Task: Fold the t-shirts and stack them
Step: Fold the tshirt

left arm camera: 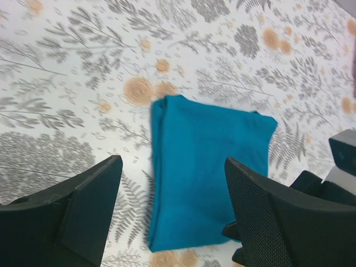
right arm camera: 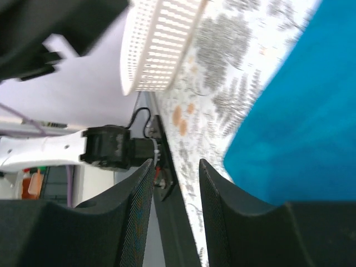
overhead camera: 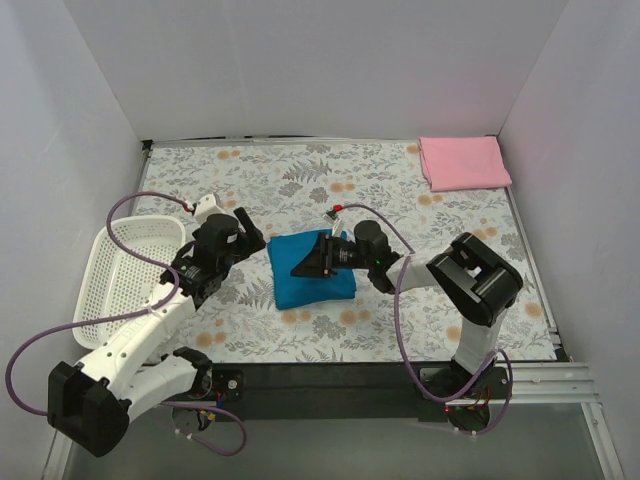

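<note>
The teal-blue t-shirt (overhead camera: 300,290) lies folded into a compact rectangle near the middle of the flower-patterned table (overhead camera: 400,190), flat on the cloth. The light pink t-shirt (overhead camera: 463,162) lies folded too, well apart from it at about 1 o'clock, in the far right corner. The left gripper (overhead camera: 255,230) sits at roughly 10 o'clock from the teal shirt, just off its corner. In the left wrist view its fingers (left arm camera: 83,206) are spread wide and released, with nothing between them and the folded shirt below. The right gripper (overhead camera: 310,258) reaches in from 3 o'clock and lies over the teal shirt's upper half. In the right wrist view its fingers (right arm camera: 133,211) stand slightly parted with a narrow gap, grasping nothing, and the blue cloth lies off to one side. A white lattice basket (overhead camera: 105,270) sits at 9 o'clock by the left wall, beside the left arm.
</note>
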{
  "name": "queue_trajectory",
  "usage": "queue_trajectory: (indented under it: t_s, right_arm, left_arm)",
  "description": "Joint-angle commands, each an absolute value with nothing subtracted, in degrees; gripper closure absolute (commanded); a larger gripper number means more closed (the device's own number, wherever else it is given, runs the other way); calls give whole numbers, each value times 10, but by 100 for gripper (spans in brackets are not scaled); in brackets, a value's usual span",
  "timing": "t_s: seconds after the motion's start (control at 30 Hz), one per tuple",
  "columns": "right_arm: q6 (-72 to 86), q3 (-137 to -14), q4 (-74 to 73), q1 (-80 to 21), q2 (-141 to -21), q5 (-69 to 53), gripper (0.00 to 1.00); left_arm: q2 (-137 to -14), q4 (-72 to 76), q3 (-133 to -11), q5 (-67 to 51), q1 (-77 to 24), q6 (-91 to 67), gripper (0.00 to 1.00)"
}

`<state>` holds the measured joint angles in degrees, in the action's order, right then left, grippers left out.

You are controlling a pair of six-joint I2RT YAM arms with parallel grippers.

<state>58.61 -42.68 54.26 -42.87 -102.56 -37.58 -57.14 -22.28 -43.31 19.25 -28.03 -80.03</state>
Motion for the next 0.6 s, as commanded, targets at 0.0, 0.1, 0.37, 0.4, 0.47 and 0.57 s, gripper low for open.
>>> queue_trajectory:
  t_s: [0.0,0.1,0.37,0.4,0.47,0.57]
  right_arm:
    - [584,-432,508,-432,-1074,-323,55]
    - [575,-414,512,-429,-1124,-314,54]
    - [599,-330,574,-376,-1182,-320,55]
    - [592,-326,573,-371,-1168,-322,55]
    - [577,-338,560,-367,-1138,-339,55]
    - [577,-380,547,-367,-1112,-365,55]
  left_arm:
    - [-541,-238,-424,291,-276,-744,26]
    - [-524,-221,-396,281,-272,-747,26]
    - [-519,-222,-397,290,-269,-741,26]
    - [-519,-222,-396,286,-269,-744,26]
    - [-520,-219,-396,271,-269,-744,26]
    - [-530,-219,-400,258,-268,-742,26]
